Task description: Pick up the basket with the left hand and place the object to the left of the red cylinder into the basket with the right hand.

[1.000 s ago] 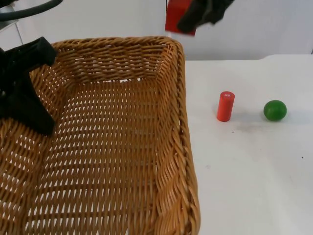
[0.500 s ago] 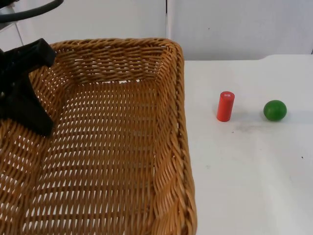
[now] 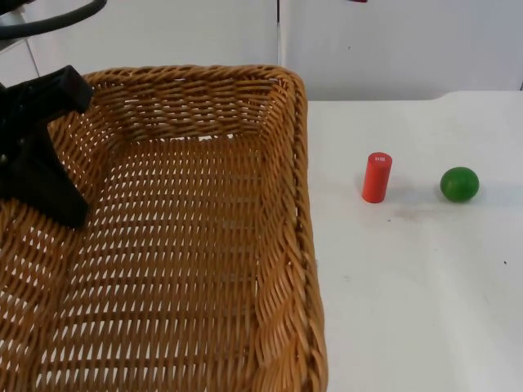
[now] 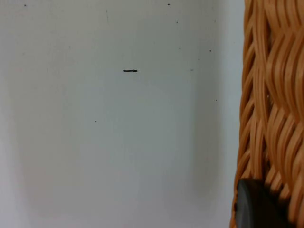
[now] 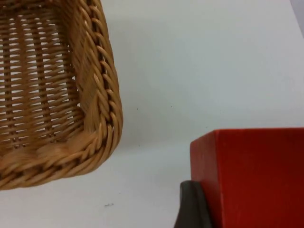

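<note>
Tan woven basket, red cylinder, green ball, red block, white table.

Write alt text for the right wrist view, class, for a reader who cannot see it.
A red block sits in the right gripper, a black fingertip against its side, above the white table. Beside it lies a corner of the woven basket, nothing visible inside.

The basket rested on the bench, the left hand gripping its left rim. Right of that hand, past the basket, the cylinder stood on the bench, the ball just beyond it.
</note>
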